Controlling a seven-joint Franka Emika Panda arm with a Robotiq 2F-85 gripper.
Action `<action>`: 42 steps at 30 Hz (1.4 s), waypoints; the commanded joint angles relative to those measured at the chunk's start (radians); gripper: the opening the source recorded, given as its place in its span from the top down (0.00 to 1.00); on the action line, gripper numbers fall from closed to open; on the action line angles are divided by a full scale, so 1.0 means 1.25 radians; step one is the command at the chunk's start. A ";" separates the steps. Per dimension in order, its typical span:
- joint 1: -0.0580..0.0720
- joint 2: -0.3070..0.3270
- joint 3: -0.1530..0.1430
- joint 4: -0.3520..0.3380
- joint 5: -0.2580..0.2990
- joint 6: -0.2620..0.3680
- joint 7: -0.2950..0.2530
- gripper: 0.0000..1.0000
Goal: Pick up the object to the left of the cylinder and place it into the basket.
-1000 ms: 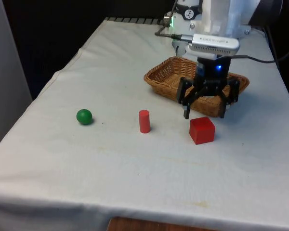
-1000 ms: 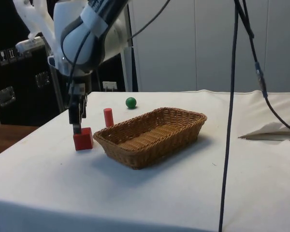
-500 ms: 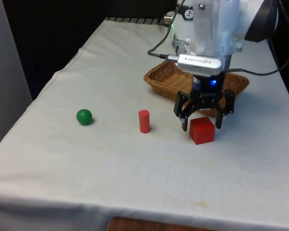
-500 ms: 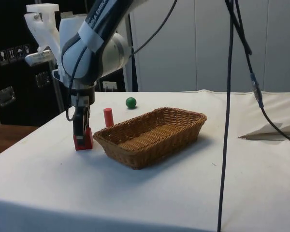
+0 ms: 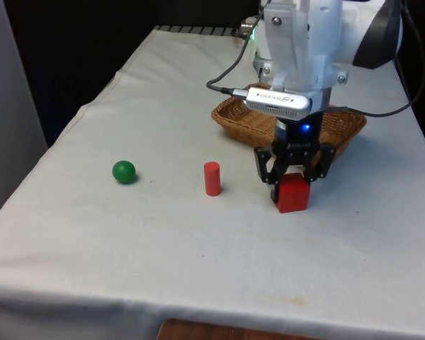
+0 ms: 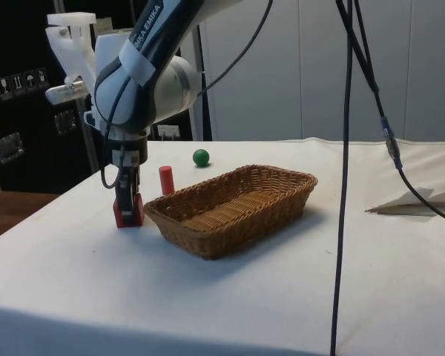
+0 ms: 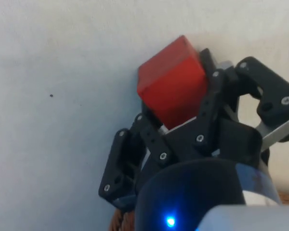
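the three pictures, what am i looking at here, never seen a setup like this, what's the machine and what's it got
It is one moment seen by three cameras. The machine is a white robot arm; the black claw at its tip is the end effector, with two fingers.

One camera looks across the table, one looks from the table's side, and one rides on the wrist, looking down past the fingers.

On the white cloth lie a green ball, a small red cylinder, a red cube and a woven basket.

The end effector is down over the red cube, a finger on each side. The wrist view shows the cube pinched between the fingers, so it looks gripped. The cube seems to sit on the cloth beside the basket, not yet lifted.
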 commanded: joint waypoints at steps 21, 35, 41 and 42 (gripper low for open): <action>0.010 -0.058 -0.021 -0.018 -0.010 -0.034 0.006 0.99; 0.010 -0.125 -0.024 -0.040 -0.014 -0.059 0.013 0.99; 0.026 -0.174 -0.037 -0.089 -0.026 -0.056 0.025 0.99; 0.026 -0.181 -0.037 -0.097 -0.026 -0.054 0.024 0.99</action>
